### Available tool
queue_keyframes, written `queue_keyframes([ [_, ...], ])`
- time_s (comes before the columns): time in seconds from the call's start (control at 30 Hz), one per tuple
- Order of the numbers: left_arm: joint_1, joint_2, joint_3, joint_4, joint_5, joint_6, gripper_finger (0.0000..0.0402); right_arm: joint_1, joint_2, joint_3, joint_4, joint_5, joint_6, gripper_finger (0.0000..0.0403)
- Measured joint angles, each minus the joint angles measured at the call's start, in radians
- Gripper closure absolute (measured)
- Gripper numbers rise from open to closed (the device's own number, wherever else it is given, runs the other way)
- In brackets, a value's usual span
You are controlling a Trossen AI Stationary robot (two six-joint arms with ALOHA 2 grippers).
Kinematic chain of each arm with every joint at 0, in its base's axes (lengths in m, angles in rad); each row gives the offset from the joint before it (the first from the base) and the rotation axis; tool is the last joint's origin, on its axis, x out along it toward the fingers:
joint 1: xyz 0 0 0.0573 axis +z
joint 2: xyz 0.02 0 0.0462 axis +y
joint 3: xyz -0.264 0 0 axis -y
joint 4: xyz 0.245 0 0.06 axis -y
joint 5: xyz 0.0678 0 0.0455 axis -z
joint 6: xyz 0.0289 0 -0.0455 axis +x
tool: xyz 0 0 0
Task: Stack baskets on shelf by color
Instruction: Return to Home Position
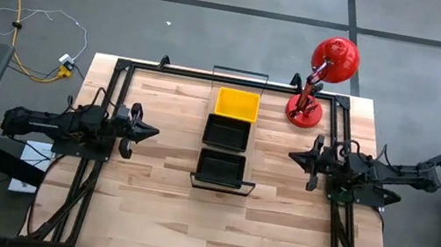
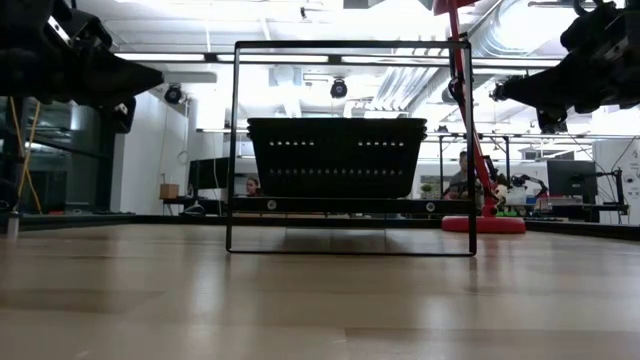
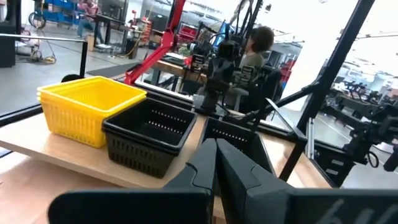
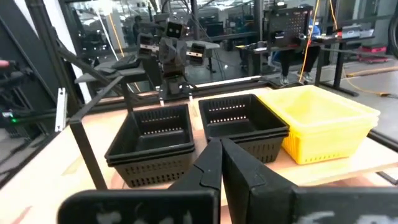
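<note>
On the shelf (image 1: 227, 141), a narrow wood board with black wire end rails, stand three groups of baskets in a row. A yellow stack (image 1: 237, 104) (image 3: 87, 109) (image 4: 320, 127) rests at the far end, a black stack (image 1: 229, 131) (image 3: 149, 134) (image 4: 242, 124) in the middle, and another black stack (image 1: 221, 167) (image 4: 152, 140) at the near end. My left gripper (image 1: 153, 132) (image 3: 216, 163) hovers left of the shelf, shut. My right gripper (image 1: 293, 155) (image 4: 221, 163) hovers right of it, shut. Neither touches a basket.
A red desk lamp (image 1: 323, 78) stands at the table's far right corner. Black frame rails (image 1: 109, 97) run along the table's left and right sides. Bare tabletop (image 1: 213, 229) lies on the near side of the shelf. People sit at desks in the room beyond.
</note>
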Motion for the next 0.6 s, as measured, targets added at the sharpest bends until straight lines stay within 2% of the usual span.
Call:
queue_keyframes([
  [0.43, 0.0, 0.0, 0.0, 0.001, 0.001, 0.0, 0.0401, -0.001, -0.013, 0.0, -0.001, -0.002, 0.039, 0.0403],
  [0.6, 0.0, 0.0, 0.0, 0.001, 0.002, 0.0, 0.0401, -0.076, -0.025, -0.008, 0.021, -0.028, 0.034, 0.0403],
])
